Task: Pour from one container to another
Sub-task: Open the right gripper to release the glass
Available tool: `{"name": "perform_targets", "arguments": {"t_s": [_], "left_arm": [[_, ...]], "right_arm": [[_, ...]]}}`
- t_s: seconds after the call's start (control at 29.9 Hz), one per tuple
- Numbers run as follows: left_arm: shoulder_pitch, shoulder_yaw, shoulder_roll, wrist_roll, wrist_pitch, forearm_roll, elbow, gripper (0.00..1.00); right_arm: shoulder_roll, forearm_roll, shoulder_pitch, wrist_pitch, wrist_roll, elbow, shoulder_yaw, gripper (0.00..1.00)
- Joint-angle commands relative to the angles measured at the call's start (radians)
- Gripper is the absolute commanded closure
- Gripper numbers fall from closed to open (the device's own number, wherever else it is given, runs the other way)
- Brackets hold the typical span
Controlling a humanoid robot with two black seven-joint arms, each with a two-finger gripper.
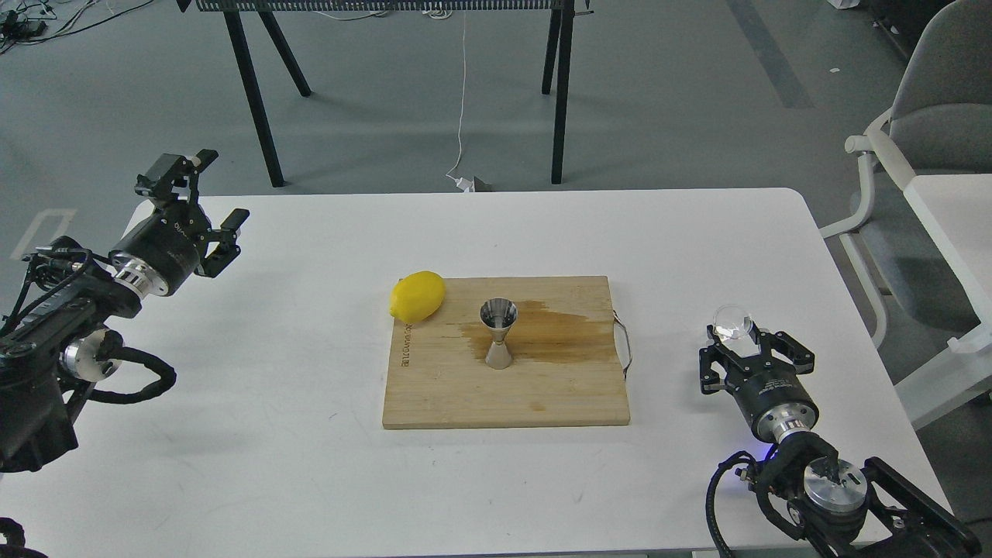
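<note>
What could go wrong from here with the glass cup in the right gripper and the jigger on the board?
1. The small clear glass cup sits at the very tips of the right gripper; a shallow hold could slip during transit.
2. The shiny steel hourglass jigger has a narrow foot and stands on a wet patch of the wooden cutting board, so a bump might tip it.
3. Its small mouth leaves little margin; liquid may spill again.
</note>
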Motion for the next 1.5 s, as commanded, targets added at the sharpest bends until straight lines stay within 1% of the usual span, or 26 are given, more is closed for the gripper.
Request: {"name": "perform_targets", "arguments": {"t_s": [0.0, 0.17, 0.37, 0.47, 0.7, 0.84, 1.14, 1.47], "left_arm": [[0.0, 0.0, 0.002, 0.0, 0.0, 0.0, 0.0, 0.0], [0.0, 0.0, 0.002, 0.0, 0.0, 0.0, 0.0, 0.0], [0.006, 0.0, 0.002, 0.0, 0.0, 0.0, 0.0, 0.0], [0.006, 0.0, 0.002, 0.0, 0.0, -0.001, 0.0, 0.0], [0.008, 0.0, 0.002, 0.0, 0.0, 0.0, 0.0, 0.0], [0.008, 0.0, 0.002, 0.0, 0.0, 0.0, 0.0, 0.0], [0.008, 0.0, 0.0, 0.0, 0.0, 0.0, 0.0, 0.0], [0.008, 0.0, 0.002, 0.0, 0.0, -0.001, 0.0, 0.0]], "right_arm": [[0.013, 0.01, 0.019, -0.015, -0.01, -0.022, 0.0, 0.52], [0.028, 0.047, 0.022, -0.015, -0.036, -0.05, 0.0, 0.52], [0.025, 0.061, 0.019, -0.01, -0.052, -0.05, 0.002, 0.5], [0.025, 0.062, 0.017, -0.004, -0.069, -0.047, 0.002, 0.5], [0.022, 0.078, 0.008, -0.001, -0.073, -0.042, 0.028, 0.5], [0.022, 0.078, 0.003, 0.0, -0.096, -0.044, 0.048, 0.49], [0.023, 0.091, 0.005, -0.001, -0.102, -0.055, 0.052, 0.43], [0.023, 0.096, 0.005, -0.001, -0.107, -0.065, 0.052, 0.42]]}}
